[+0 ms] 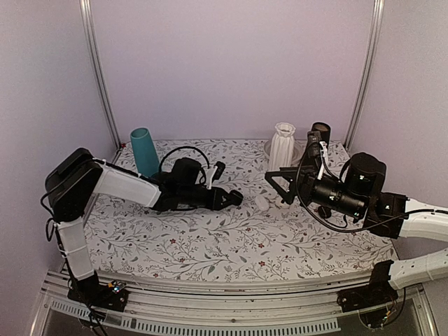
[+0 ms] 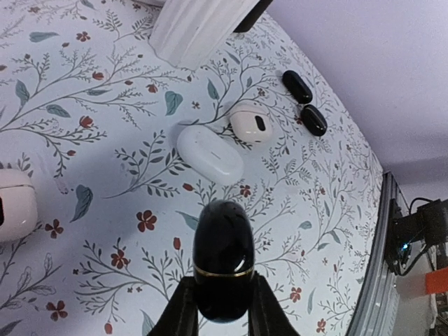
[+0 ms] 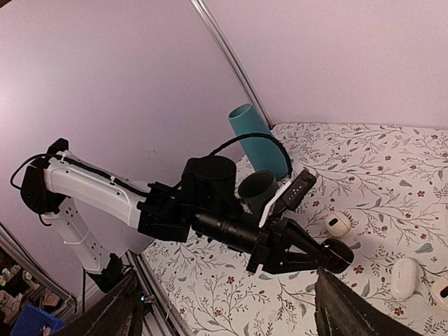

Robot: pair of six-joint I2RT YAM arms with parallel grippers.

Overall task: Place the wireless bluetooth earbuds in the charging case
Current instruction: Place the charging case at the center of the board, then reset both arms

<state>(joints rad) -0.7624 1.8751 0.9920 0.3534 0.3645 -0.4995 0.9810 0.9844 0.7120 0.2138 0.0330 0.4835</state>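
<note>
My left hand (image 2: pixel 222 294) is clenched on the charging case (image 2: pixel 222 245). It grips the case by its near end, low over the table (image 2: pixel 336 231), and I cannot tell whether the case touches. The gold seam around the case reads to me as a closed lid, so I judge this is the opening step: case held, nothing inserted yet.

The next move is for my left hand to let go of the case. My right hand's fingers stand wide apart with nothing between them, off to the right of the case and facing it. After that an earbud has to be picked up. They look small and glossy, so the pinch should be well centred.

Just beyond the case lies a white pebble-shaped case (image 2: pixel 210 154), and a little past that, to the right, a smaller white piece with a dark spot (image 2: pixel 250 124). Another white piece (image 2: pixel 12 210) sits left of the case.

The earbuds (image 2: pixel 313 119) lie farther off, beyond and right of the case, side by side on the table. Those two white pieces lie roughly between the case and the earbuds, so a reach from the right looks safer.

Farthest from the case stand a white ribbed vase (image 2: pixel 196 28) and, back left, a teal cup (image 1: pixel 145 150).
</note>
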